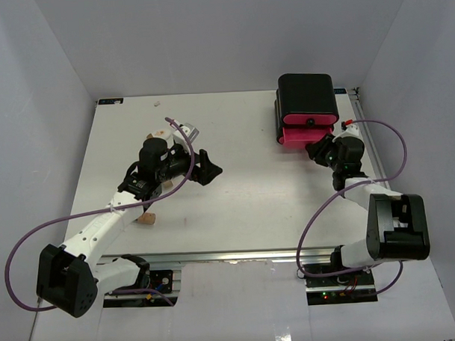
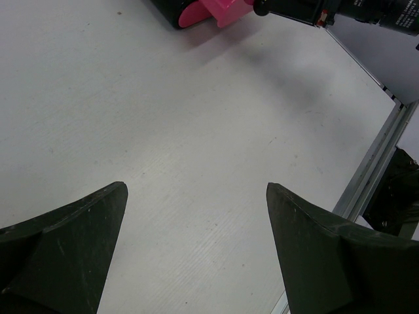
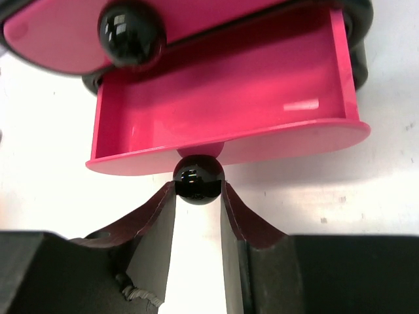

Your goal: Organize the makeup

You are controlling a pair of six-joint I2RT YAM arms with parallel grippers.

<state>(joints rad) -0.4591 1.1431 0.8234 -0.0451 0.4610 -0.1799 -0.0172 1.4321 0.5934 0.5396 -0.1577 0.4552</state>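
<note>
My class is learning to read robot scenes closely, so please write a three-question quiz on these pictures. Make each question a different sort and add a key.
1. True or false: the left gripper is shut.
2. What does the right gripper clamp? A) the lower drawer's black knob B) a brush C) nothing at all
3. Fill in: the pulled-out pink lower drawer is ____ inside.
Key: 1 false, its jaws stand wide apart over bare table with nothing between them; 2 A; 3 empty.
</note>
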